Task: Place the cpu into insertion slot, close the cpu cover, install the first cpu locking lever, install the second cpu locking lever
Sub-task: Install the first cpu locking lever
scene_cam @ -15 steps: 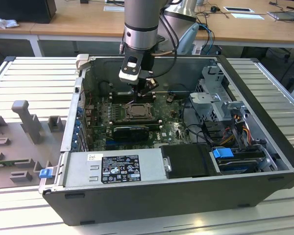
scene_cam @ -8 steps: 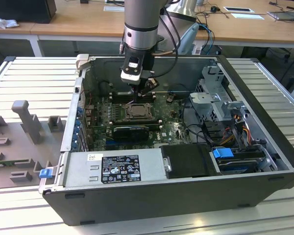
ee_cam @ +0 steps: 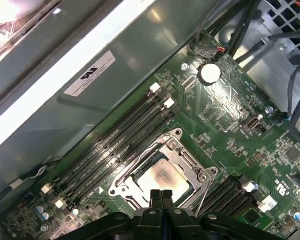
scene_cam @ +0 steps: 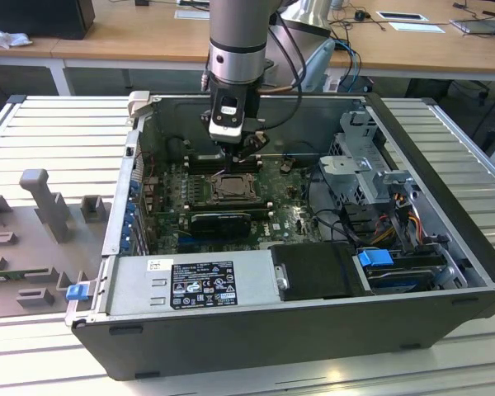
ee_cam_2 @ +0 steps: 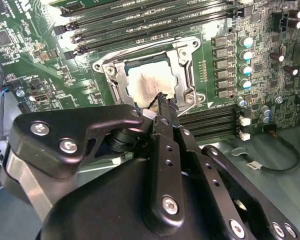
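Observation:
The cpu (ee_cam: 163, 175) (ee_cam_2: 140, 80) lies flat in the insertion slot (scene_cam: 229, 188), a pale square with a brownish smear. The silvery cpu cover (ee_cam: 186, 159) (ee_cam_2: 183, 65) is folded down around it as a frame. My gripper (ee_cam: 160, 196) (ee_cam_2: 163, 100) (scene_cam: 236, 155) hangs just above one edge of the socket, fingers pressed together and shut on nothing. A thin wire lever (ee_cam: 134, 161) runs along one side of the cover. The socket edge under the fingertips is hidden.
Long black memory slots (ee_cam: 120, 132) flank the socket on the green board (scene_cam: 280, 216). The open computer case has a grey power supply (scene_cam: 190, 282) at the front, a drive cage (scene_cam: 371, 169) and cables at the exterior view's right, and a metal wall (ee_cam: 90, 95) close behind.

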You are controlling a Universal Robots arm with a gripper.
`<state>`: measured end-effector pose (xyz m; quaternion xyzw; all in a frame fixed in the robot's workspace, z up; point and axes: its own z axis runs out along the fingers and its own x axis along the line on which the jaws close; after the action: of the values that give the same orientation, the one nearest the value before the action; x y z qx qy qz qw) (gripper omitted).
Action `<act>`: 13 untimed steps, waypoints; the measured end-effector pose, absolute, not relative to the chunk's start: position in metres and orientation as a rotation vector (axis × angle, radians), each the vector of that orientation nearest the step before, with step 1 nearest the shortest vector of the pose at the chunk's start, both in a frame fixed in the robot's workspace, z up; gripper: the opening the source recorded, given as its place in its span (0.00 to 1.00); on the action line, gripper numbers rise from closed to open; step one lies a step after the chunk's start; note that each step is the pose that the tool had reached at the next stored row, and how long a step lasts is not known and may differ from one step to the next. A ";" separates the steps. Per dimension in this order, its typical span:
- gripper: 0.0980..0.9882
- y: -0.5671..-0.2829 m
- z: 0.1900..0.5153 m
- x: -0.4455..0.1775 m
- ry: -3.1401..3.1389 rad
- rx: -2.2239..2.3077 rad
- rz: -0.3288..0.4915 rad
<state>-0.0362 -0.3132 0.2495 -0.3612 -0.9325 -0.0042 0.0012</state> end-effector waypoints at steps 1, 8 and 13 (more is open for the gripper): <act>0.01 -0.313 0.249 -0.036 -2.933 -1.118 -0.013; 0.01 -0.313 0.249 -0.036 -2.970 -1.017 -0.013; 0.01 -0.313 0.249 -0.036 -3.033 -0.808 -0.013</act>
<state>-0.0361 -0.3132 0.2489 -0.2574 -0.9663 -0.0041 0.0016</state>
